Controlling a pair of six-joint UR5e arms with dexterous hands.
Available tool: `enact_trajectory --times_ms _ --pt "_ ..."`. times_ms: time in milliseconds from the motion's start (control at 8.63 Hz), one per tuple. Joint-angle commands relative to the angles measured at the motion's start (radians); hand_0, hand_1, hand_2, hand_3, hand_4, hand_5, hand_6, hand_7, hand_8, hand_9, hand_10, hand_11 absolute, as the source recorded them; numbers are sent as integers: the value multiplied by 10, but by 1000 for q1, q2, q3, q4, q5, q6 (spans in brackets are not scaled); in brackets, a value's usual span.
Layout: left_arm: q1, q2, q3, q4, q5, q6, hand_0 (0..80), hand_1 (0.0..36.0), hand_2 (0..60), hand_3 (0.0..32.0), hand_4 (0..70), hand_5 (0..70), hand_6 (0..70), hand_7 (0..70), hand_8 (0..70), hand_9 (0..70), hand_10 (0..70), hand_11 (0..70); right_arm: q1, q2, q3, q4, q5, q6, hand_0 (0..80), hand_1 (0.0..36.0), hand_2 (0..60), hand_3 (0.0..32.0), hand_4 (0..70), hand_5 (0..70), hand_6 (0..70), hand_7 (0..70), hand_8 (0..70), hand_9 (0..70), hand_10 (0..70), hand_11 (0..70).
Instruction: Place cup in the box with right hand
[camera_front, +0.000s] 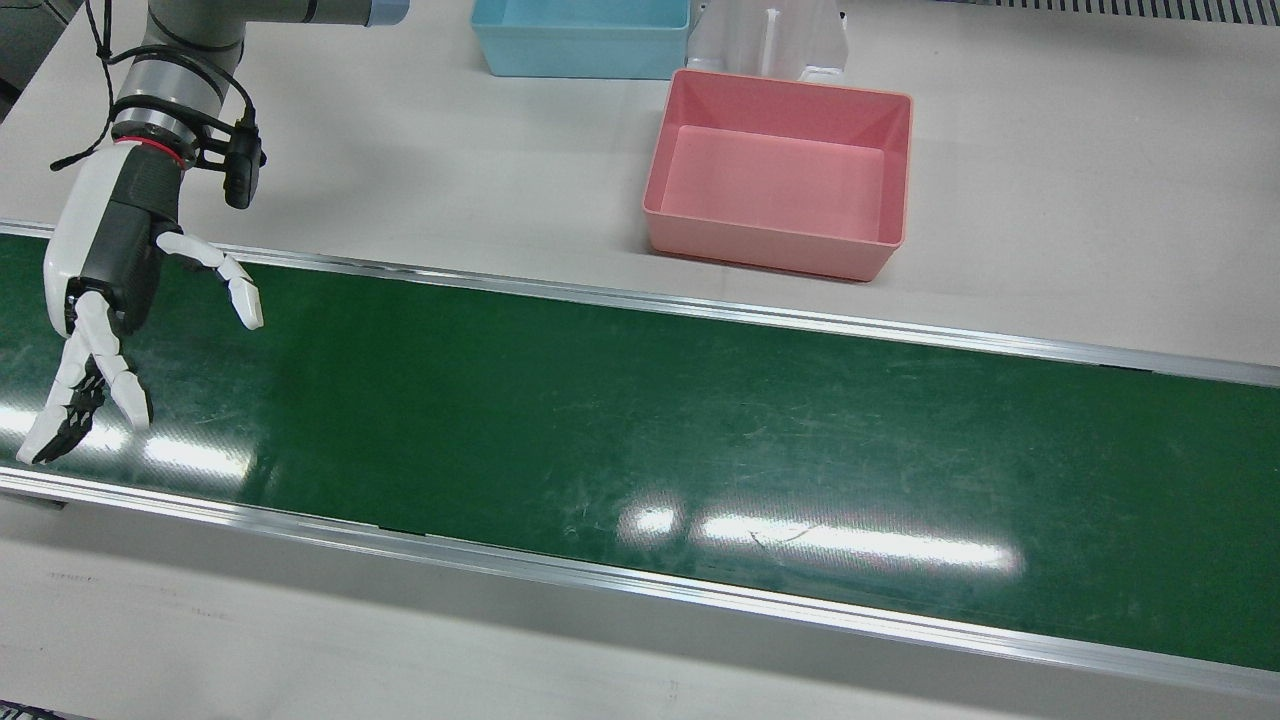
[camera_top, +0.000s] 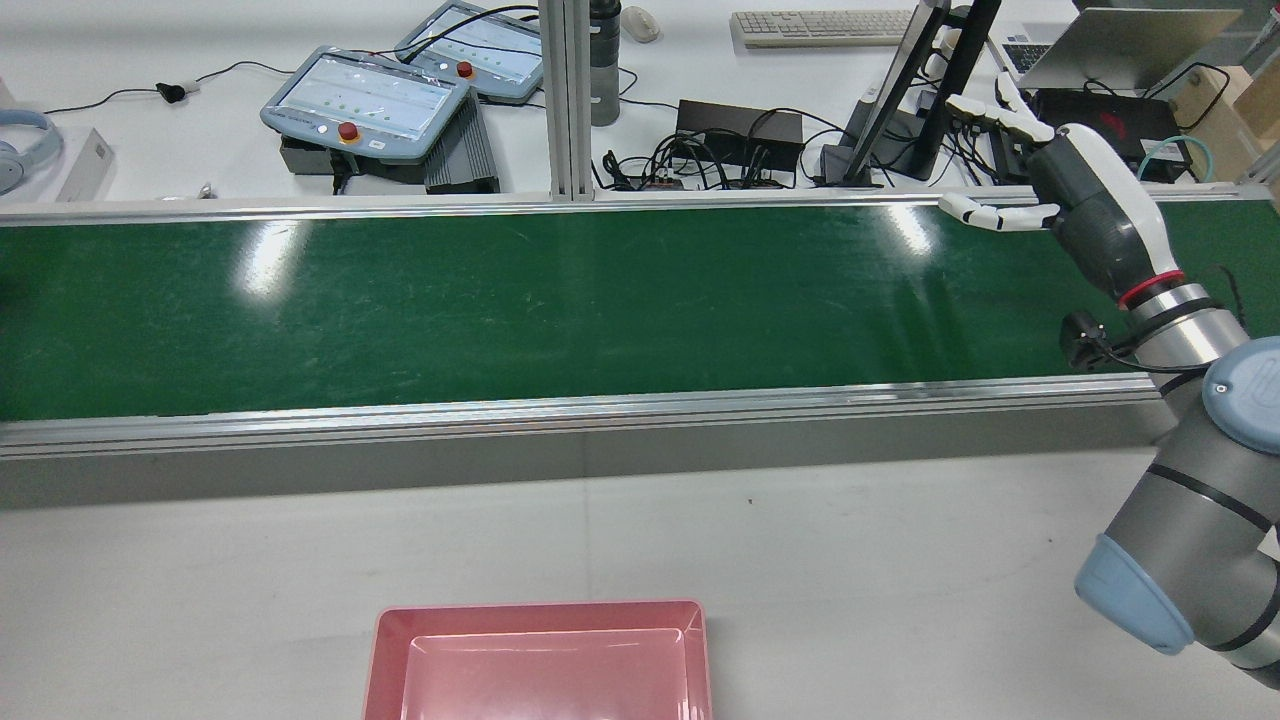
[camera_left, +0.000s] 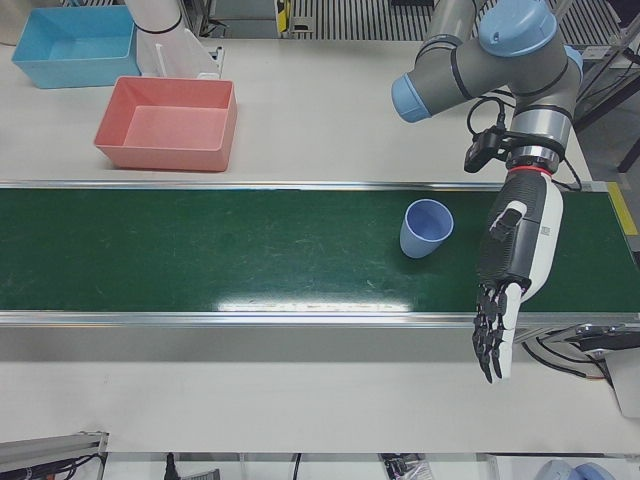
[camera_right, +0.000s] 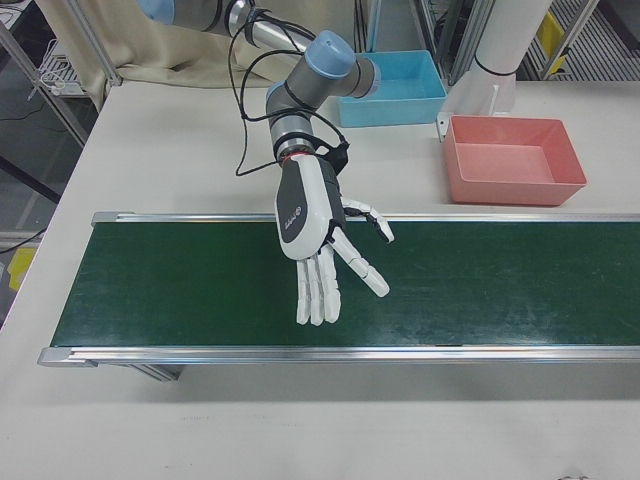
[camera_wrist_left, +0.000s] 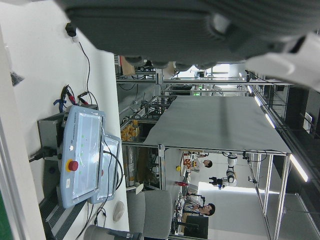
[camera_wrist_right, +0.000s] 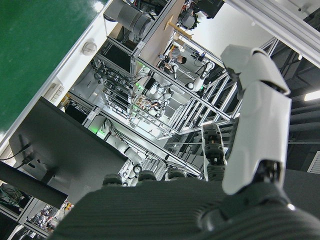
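A light blue cup (camera_left: 424, 232) stands upright on the green conveyor belt (camera_left: 200, 260); only the left-front view shows it. My left hand (camera_left: 512, 262) hangs open just to the cup's right in that view, fingers pointing down past the belt's near rail, not touching the cup. My right hand (camera_front: 108, 290) is open over the other end of the belt (camera_front: 640, 430), fingers spread, holding nothing; the same hand (camera_top: 1075, 200) (camera_right: 320, 240) shows in the rear and right-front views. The empty pink box (camera_front: 770, 250) (camera_top: 540, 608) (camera_left: 160, 155) (camera_right: 510, 190) sits on the white table behind the belt.
A light blue bin (camera_front: 580, 60) (camera_left: 70, 50) stands beside a white pedestal (camera_front: 770, 40) behind the pink box. Beyond the belt's near rail are teach pendants (camera_top: 365, 100), cables, a monitor stand (camera_top: 900, 90) and an aluminium post (camera_top: 565, 100).
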Motion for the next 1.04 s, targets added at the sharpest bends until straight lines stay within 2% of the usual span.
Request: enact_trajectory --times_ms 0,927 --pt "0 0 0 0 0 0 0 0 0 0 0 0 0 0 0 0 0 0 8 -8 6 0 0 0 514 277 271 0 0 69 9 0 0 0 0 0" --pt "0 0 0 0 0 0 0 0 0 0 0 0 0 0 0 0 0 0 10 -8 12 0 -1 -6 517 281 274 0 0 70 7 0 0 0 0 0"
